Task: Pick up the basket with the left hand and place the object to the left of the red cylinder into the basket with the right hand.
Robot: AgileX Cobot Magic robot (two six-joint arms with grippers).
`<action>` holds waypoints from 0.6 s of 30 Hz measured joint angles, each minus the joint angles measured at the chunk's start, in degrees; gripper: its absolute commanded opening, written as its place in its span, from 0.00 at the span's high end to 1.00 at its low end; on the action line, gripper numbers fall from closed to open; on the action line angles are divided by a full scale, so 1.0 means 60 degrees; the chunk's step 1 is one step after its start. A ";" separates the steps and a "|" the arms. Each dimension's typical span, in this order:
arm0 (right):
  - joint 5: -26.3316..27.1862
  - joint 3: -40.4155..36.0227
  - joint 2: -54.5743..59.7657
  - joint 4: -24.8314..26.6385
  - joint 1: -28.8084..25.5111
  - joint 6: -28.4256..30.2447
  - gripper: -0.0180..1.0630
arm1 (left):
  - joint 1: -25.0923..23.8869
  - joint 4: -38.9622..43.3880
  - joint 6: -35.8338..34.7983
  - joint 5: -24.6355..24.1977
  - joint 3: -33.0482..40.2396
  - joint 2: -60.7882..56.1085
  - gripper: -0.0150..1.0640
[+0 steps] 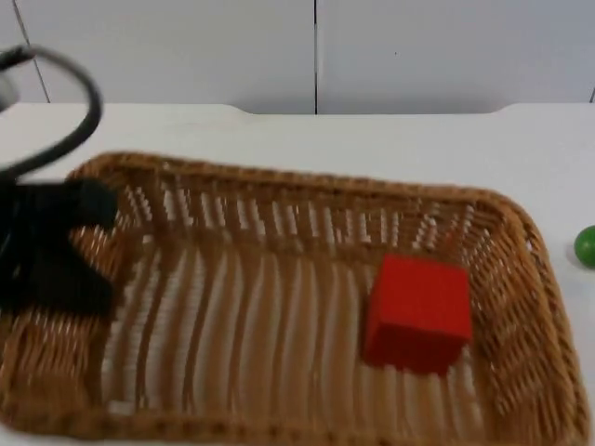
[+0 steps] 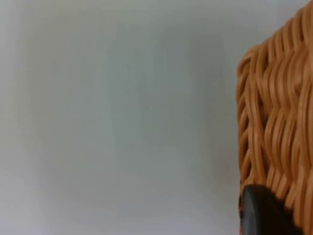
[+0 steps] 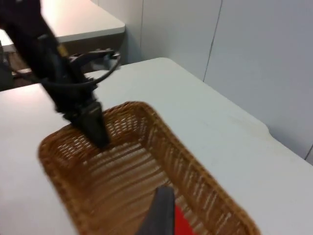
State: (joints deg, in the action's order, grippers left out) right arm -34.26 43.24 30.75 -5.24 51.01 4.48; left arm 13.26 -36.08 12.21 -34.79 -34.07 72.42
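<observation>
A brown wicker basket (image 1: 307, 181) hangs above the white table, close under the top camera. My left gripper (image 1: 70, 251) is shut on its left rim. The right wrist view shows that grip (image 3: 95, 129) on the basket's far rim (image 3: 161, 132). In the left wrist view the woven wall (image 2: 279, 112) stands right beside the gripper. A red cube (image 1: 416, 314) lies inside the basket, right of the middle. My right gripper (image 3: 160, 213) is clear of the basket, out of the top camera's view.
A green round object (image 1: 586, 245) lies on the table (image 1: 372, 139) at the far right, outside the basket. The grey partition wall (image 1: 316, 56) closes the table's back. Another table (image 3: 73, 19) stands beyond the left arm.
</observation>
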 measured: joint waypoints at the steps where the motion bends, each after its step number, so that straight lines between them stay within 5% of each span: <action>1: 0.0000 0.0000 0.0000 -0.0046 0.0000 0.0000 0.29 | -0.0191 0.0014 0.0159 0.0000 -0.0382 0.0382 0.99; 12: 0.0018 0.0000 0.0000 -0.0083 0.0000 -0.0038 0.29 | -0.2890 -0.1081 0.3339 0.0037 -0.3037 0.4707 0.99; 18: 0.0018 0.0000 0.0000 -0.0083 0.0000 -0.0251 0.29 | -0.3209 -0.1328 0.4168 0.0173 -0.3910 0.6436 0.99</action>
State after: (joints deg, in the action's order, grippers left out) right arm -34.15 43.24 30.75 -5.74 51.01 2.98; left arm -5.99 -44.05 37.22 -33.75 -57.53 111.03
